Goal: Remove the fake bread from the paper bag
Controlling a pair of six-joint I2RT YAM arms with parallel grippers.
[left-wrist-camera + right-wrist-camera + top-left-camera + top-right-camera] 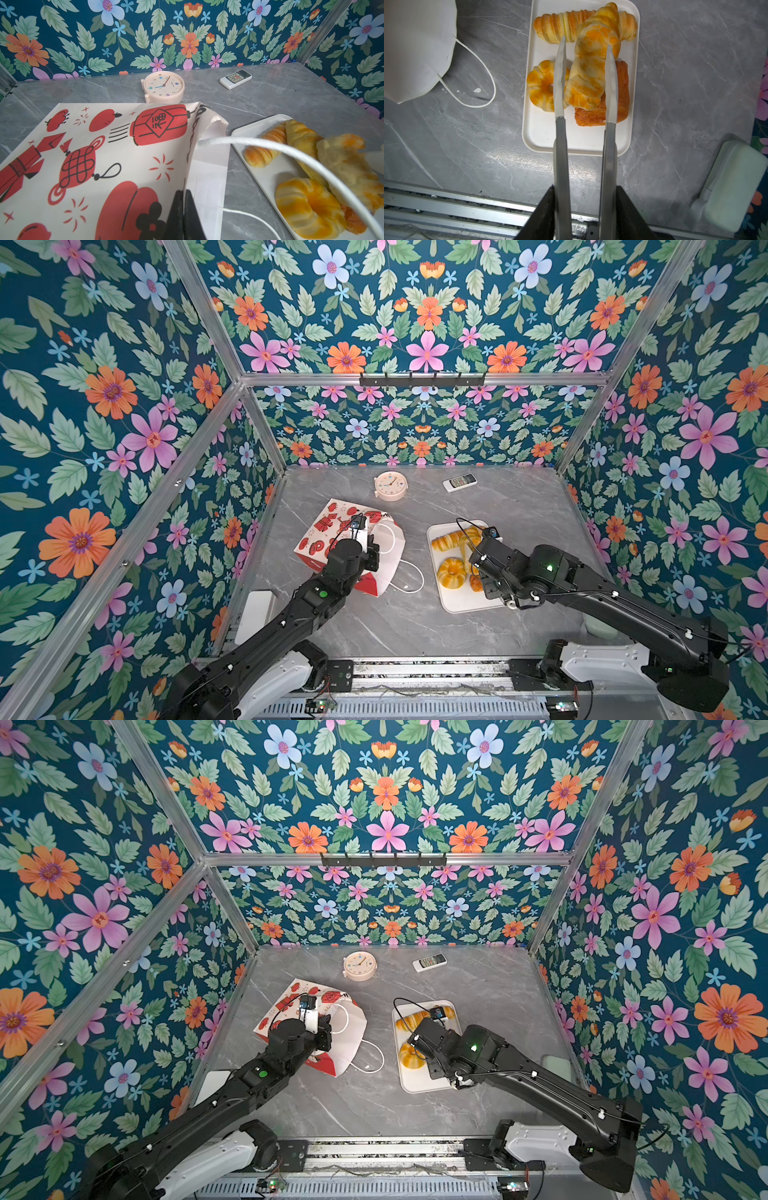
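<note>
The fake bread lies piled on the white tray, the top piece between the parted fingers of the right claw, which seem not to squeeze it. The pieces look light, glossy and likely slippery; take one across its narrow middle. The left claw is closed on the edge of the paper bag, thin and easily creased, slumped on the tabletop. The bag's inside is hidden.

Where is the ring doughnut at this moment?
The ring doughnut lies on the white tray, right of the paper bag in both top views, touching a long pastry that lies between the right gripper tongs.
</note>
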